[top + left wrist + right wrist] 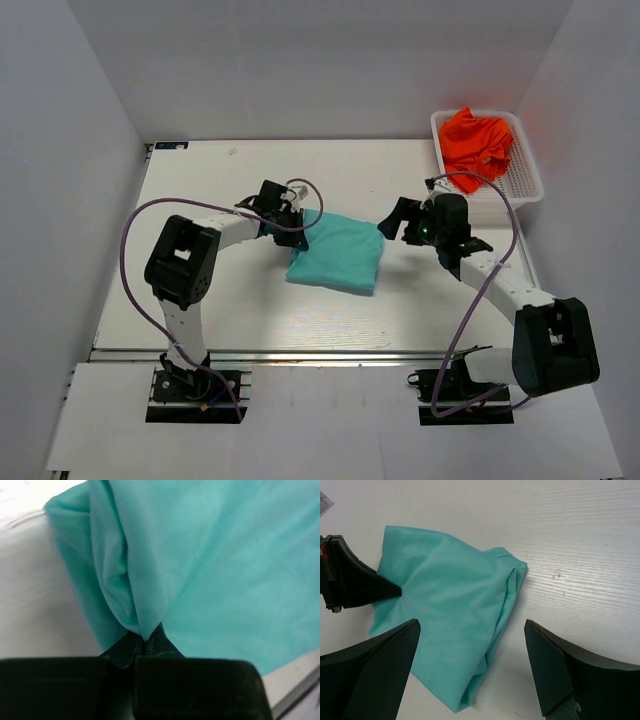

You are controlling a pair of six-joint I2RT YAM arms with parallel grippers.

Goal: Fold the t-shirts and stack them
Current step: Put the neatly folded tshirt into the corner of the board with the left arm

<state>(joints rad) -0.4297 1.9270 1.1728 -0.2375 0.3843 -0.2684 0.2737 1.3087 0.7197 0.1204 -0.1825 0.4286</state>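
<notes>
Teal t-shirt (335, 255) lies folded mid-frame on the surface (250, 310), its left edge pinched in your left fingers (365, 582), while your right fingers (380, 670) gape wide just off its right edge, nearer the orange t-shirt (478, 140) in the upper-right basket (525, 180).

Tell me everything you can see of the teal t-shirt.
The teal t-shirt is thin, soft, plain knit fabric, folded into a rough rectangle of several layers, with a stitched hem showing. It lies on the white table between the arms, its edges slightly rumpled. The left gripper is shut on a pinch of its left edge, pulling up a small peak of cloth. The right gripper hangs open above its other side, apparently clear of it.
</notes>
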